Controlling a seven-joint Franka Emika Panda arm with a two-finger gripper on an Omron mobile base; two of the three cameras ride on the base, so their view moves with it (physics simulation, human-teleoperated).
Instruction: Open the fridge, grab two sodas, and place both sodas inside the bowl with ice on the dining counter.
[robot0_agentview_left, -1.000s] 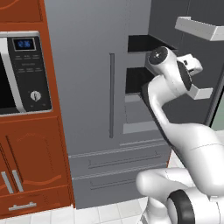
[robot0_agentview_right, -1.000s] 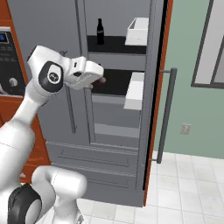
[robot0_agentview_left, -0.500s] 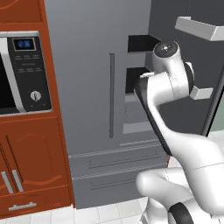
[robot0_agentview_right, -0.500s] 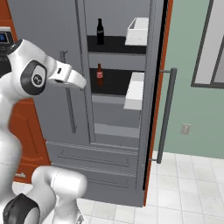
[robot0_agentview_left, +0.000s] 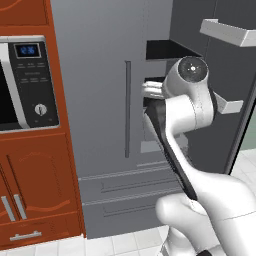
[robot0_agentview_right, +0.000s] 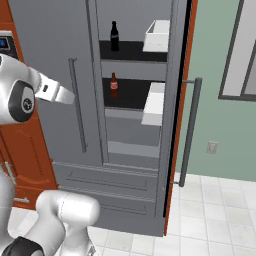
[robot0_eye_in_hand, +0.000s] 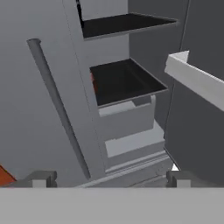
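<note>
The grey fridge (robot0_agentview_right: 60, 40) stands with its right door (robot0_agentview_right: 175, 100) swung open and its left door shut. Two sodas stand inside: a dark bottle (robot0_agentview_right: 114, 36) on the upper black shelf and a brown bottle (robot0_agentview_right: 114, 85) on the shelf below. In the hand view only slivers of them show, the dark soda (robot0_eye_in_hand: 79, 11) and the brown soda (robot0_eye_in_hand: 92, 81), behind the left door's edge. My gripper (robot0_agentview_right: 70, 98) hangs open and empty in front of the shut left door, left of the opening, its fingertips (robot0_eye_in_hand: 43, 177) wide apart. The bowl with ice and the dining counter are out of view.
White bins (robot0_agentview_right: 156, 35) (robot0_agentview_right: 154, 102) hang on the open door beside the shelves. The left door's bar handle (robot0_eye_in_hand: 57, 105) runs close by my hand. A red-brown cabinet with a microwave (robot0_agentview_left: 25, 85) stands left of the fridge. Lower drawers (robot0_agentview_right: 105, 185) sit shut.
My hand has drawn back leftward from the fridge opening to the front of the left door, uncovering the lower soda. The jaws stayed wide apart.
</note>
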